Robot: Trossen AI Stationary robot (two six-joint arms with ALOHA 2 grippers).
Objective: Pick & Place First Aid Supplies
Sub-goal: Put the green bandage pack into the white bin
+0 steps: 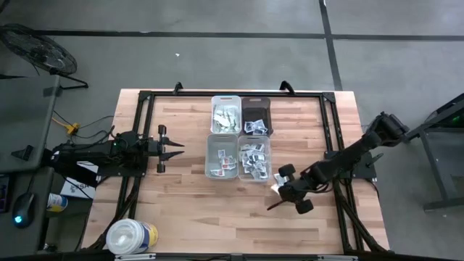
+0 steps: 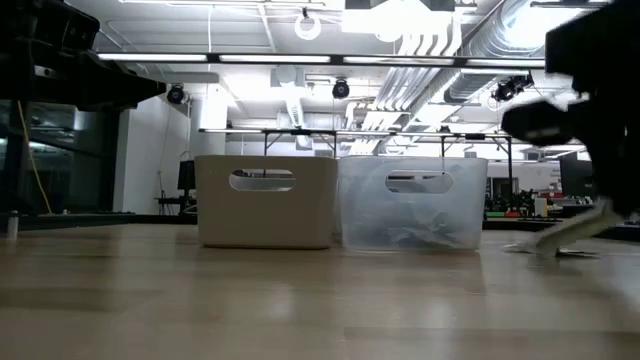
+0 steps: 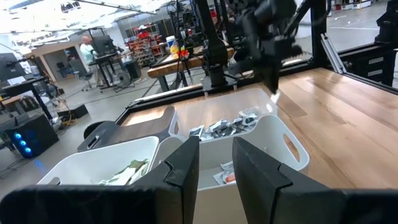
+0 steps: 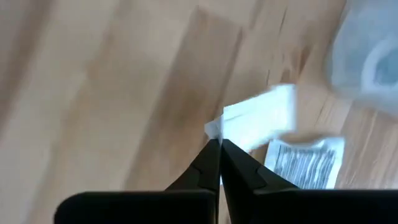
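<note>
Starting on the left, the big round tub (image 1: pixel 132 236) with its yellow-blue label sits at the near left corner of the pale wooden worktop (image 1: pixel 188 210), and just beyond it the left gripper (image 1: pixel 171 148) waits, its jaws parted and holding nothing, pointing at the bins. Centre stage now: four small rectangular plastic bins (image 1: pixel 224 156) packed two by two, touching. The white one (image 2: pixel 266 200) is opaque, the clear one (image 2: pixel 413 203) shows crumpled paper through its wall. Flat little packets (image 1: pixel 254 160), white with dark print, lie heaped in the right-hand pair, greenish ones in the far left bin. Over to the right, the right gripper (image 4: pixel 219 154) is down at the worktop just right of the bins, jaws pinched together on the corner of a white packet (image 4: pixel 260 118). A second, printed packet (image 4: pixel 305 163) lies beside it on the wood. The grip looks thin to me, only an edge caught. I'd lift slowly and straight up, check the slick paper doesn't slide free or drag its neighbour, then carry it low across to a bin.
</note>
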